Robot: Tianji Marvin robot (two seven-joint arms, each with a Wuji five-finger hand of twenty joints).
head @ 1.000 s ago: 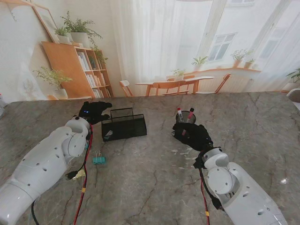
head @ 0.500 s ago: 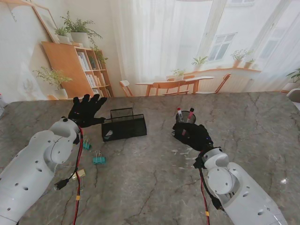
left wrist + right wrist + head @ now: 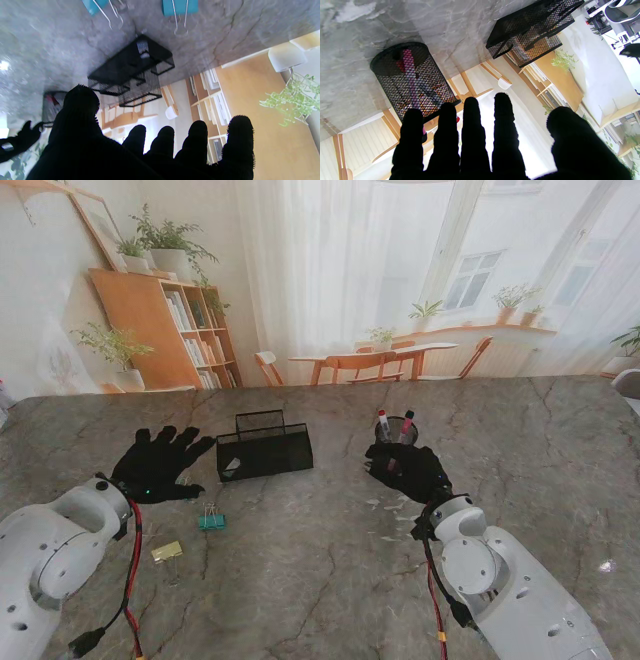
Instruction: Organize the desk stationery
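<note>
Since the earlier frames, left hand (image 3: 156,463) has drawn back toward me and leftward, away from mesh tray (image 3: 265,451); its fingers are spread and it holds nothing. Right hand (image 3: 405,468), fingers extended and empty, hovers beside pen cup (image 3: 397,427). Teal binder clip (image 3: 210,520) lies just right of the left hand and nearer to me, with its handles pointing away from me; the left hand is farther.

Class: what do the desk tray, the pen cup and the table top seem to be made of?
Desk tray: black wire mesh, probably painted metal; the background shows through its lattice. Pen cup: the same black mesh, with pens visible through the wall. Table top: grey veined stone or a stone-look laminate, slightly glossy.
</note>
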